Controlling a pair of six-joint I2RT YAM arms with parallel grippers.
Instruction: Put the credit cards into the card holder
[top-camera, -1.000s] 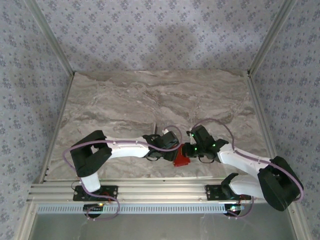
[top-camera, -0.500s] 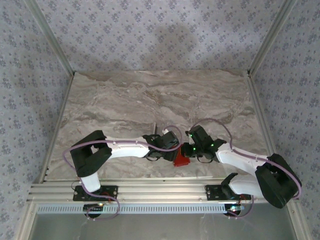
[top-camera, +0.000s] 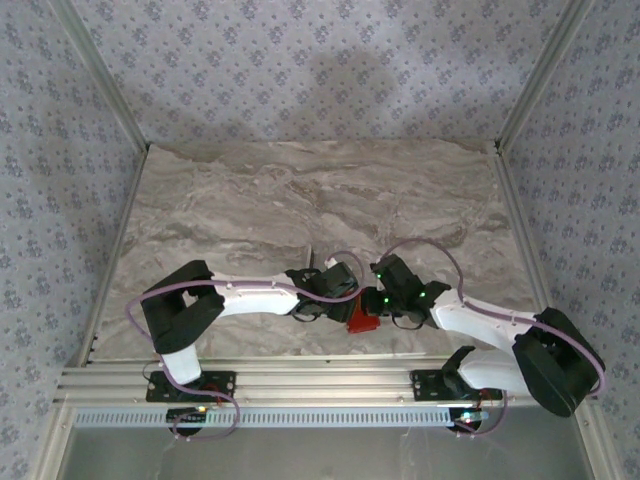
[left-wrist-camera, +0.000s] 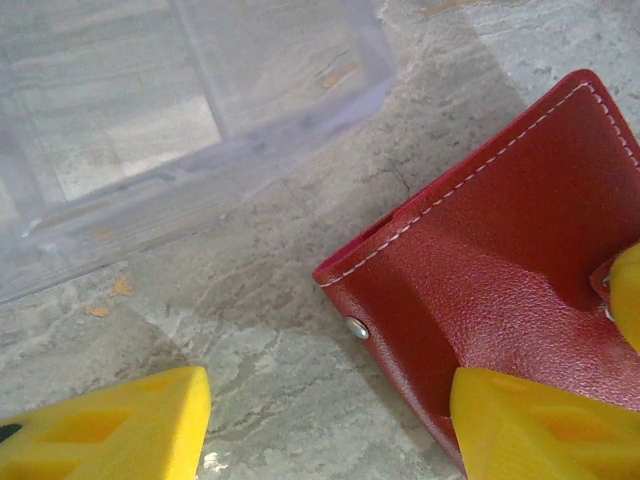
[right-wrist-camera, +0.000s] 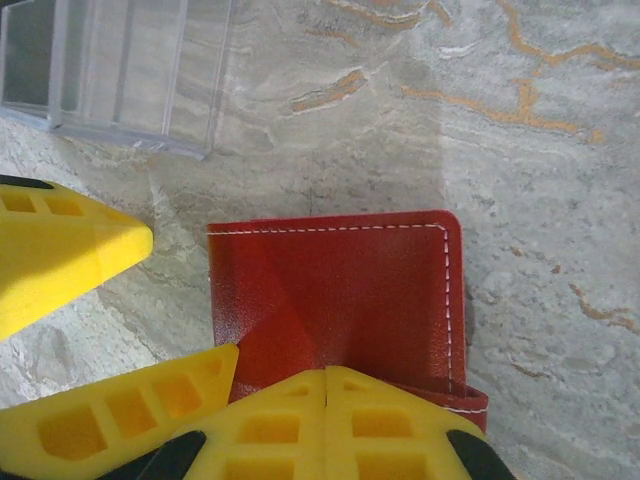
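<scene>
The grey marbled surface (top-camera: 320, 200) stands between patterned walls. The card holder (right-wrist-camera: 340, 290) lies folded on it near the front edge, close to a clear box (right-wrist-camera: 110, 70) that is partly cut off. The left hand (left-wrist-camera: 330, 400) is spread wide, with one finger over a corner of the red cover. The right hand (right-wrist-camera: 327, 375) has its fingers pressed together and seems to pinch the cover where creases meet. The edge under them is hidden.

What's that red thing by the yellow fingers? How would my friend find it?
Look near the front of the marble table, where the two white arms meet. A flat red wallet with white stitching lies there. The box beside it is see-through; the wallet is solid red.
</scene>
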